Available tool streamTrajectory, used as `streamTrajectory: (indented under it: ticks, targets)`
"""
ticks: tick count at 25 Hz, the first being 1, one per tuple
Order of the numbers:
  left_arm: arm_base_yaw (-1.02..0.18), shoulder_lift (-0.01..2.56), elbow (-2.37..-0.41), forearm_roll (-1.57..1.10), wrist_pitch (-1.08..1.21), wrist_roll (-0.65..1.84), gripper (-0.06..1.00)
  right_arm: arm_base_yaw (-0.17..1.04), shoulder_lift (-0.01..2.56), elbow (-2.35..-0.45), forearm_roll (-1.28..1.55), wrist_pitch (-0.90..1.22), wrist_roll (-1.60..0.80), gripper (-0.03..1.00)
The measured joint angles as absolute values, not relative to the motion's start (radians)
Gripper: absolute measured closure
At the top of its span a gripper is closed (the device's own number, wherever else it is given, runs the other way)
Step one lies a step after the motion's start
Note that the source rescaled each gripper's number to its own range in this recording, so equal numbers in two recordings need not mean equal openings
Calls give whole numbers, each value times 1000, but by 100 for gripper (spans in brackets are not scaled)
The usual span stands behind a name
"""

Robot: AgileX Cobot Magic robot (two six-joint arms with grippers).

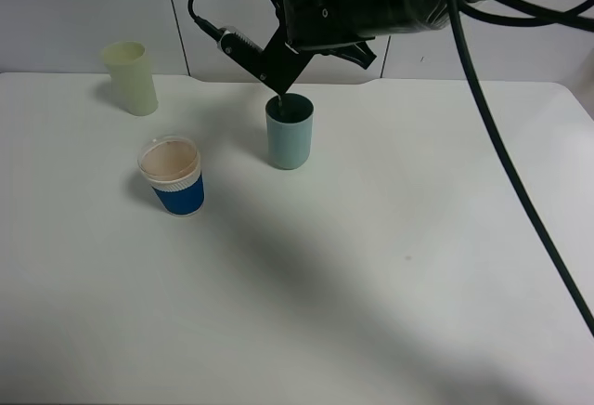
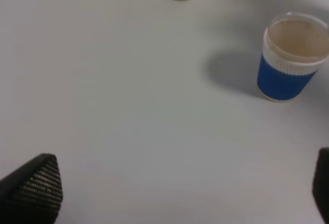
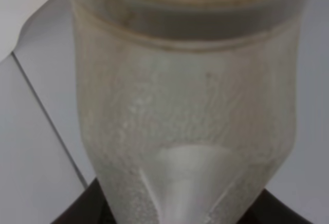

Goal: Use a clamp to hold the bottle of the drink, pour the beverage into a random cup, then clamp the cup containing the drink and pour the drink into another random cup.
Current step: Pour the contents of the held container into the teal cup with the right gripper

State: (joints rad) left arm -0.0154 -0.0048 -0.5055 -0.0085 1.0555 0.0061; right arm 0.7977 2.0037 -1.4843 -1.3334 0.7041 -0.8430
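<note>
My right gripper (image 1: pixel 320 57) hangs high at the back, just above the teal cup (image 1: pixel 289 140), with its black camera mount just above the cup's rim. It is shut on the bottle (image 3: pixel 185 131), whose translucent whitish body and beige neck fill the right wrist view. In the exterior view the bottle can't be made out. The teal cup stands upright on the table. My left gripper (image 2: pixel 180 193) is open and empty, well above bare table, fingertips (image 2: pixel 36 188) far apart. It is out of the exterior view.
A blue paper cup (image 1: pixel 173 180) with a white rim and pinkish-beige inside stands left of the teal cup; it also shows in the left wrist view (image 2: pixel 290 62). A pale yellow-green tumbler (image 1: pixel 130 77) stands at the back left. The white table (image 1: pixel 371 284) spreads in front. Black cables (image 1: pixel 520 191) hang on the right.
</note>
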Motion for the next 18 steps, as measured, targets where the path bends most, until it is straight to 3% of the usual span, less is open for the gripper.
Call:
streamTrajectory:
  ticks: [18]
  targets:
    - [-15,-5,-506,-8,1055,6,-5,804,2004,-1484,-1412,749,-845,97]
